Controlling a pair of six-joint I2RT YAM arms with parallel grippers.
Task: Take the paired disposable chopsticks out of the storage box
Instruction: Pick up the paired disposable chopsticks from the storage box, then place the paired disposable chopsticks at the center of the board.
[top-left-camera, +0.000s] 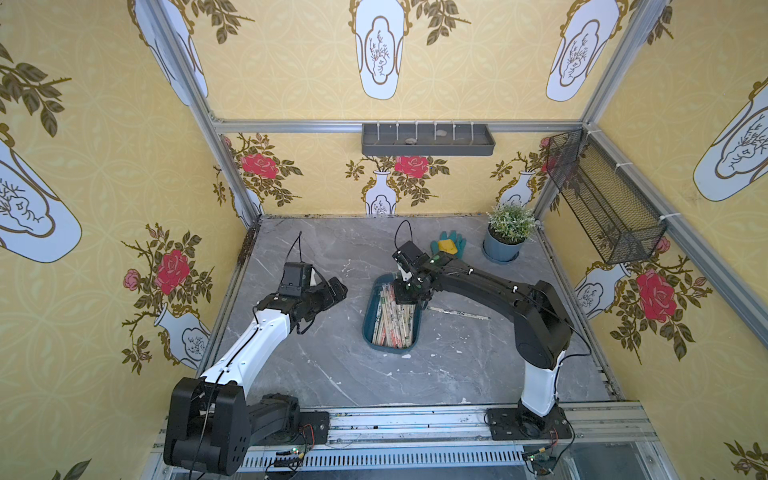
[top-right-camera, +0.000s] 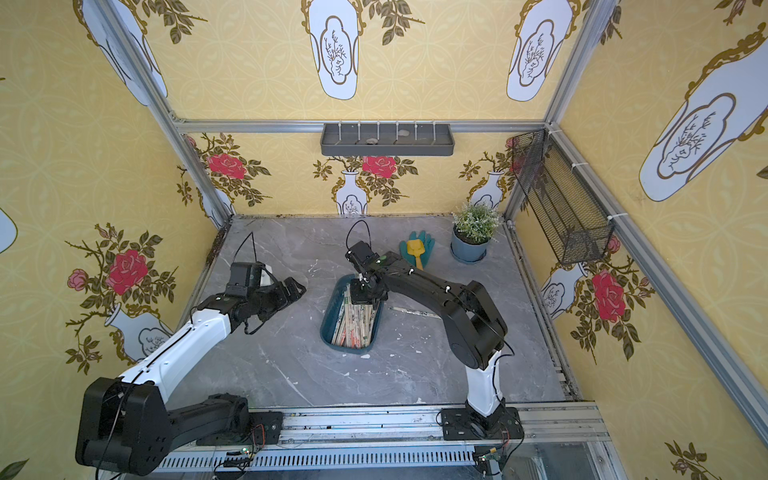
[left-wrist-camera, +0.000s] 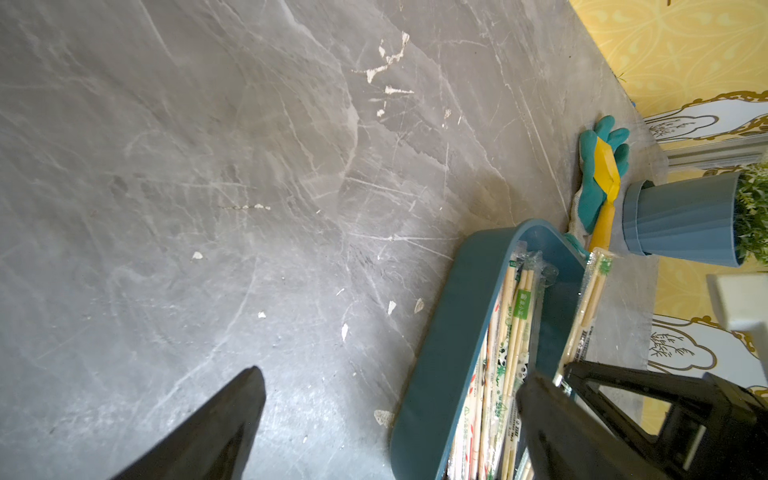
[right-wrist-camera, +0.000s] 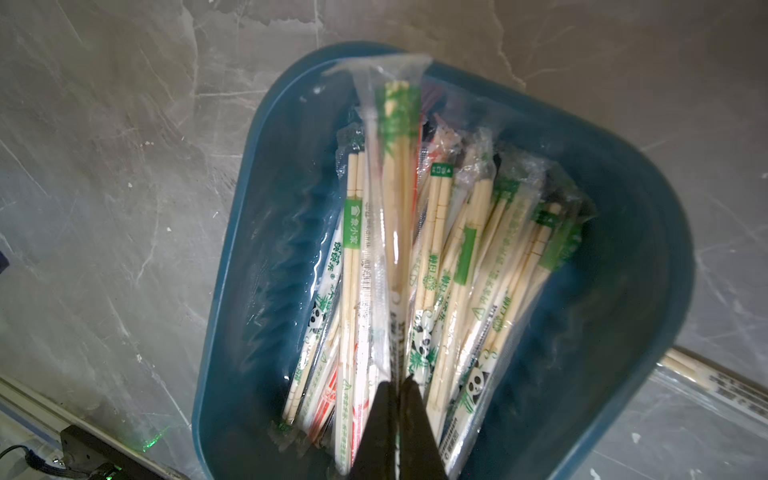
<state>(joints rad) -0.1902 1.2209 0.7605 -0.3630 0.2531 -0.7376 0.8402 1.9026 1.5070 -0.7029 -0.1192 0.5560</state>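
**Right jaws pinched on one wrapped pair at the box**

Top views. In both, teal storage box near the middle of the grey table, filled lengthwise with paired disposable chopsticks. Over the far half of the box, right gripper pointing down, its fingers hidden under its own wrist, so no reading of the jaws from here. Off to the left of the box, left gripper above bare table and apart from the box. Flat on the table just right of the box, a loose pair. Further back, teal glove with yellow toy shovel on it, beside a blue-grey plant pot.

Left wrist view. Left gripper spread as wide as it goes, holding nothing, with table, the near wall of the storage box and some of the chopsticks in it showing between its fingers. Past the box, tips of the right gripper closed on one end of a wrapped pair slanting along the box's far side; over the rim or outside it, impossible to tell.

Right wrist view. Right gripper fully closed, tips pinching the clear wrapper of the wrapped pair: green-printed, blurred, nearer the lens than the rest, stretching away toward the far rim. Beneath it, the other paired disposable chopsticks fanned across the floor of the storage box. Outside one corner of the box, the loose pair on the table.
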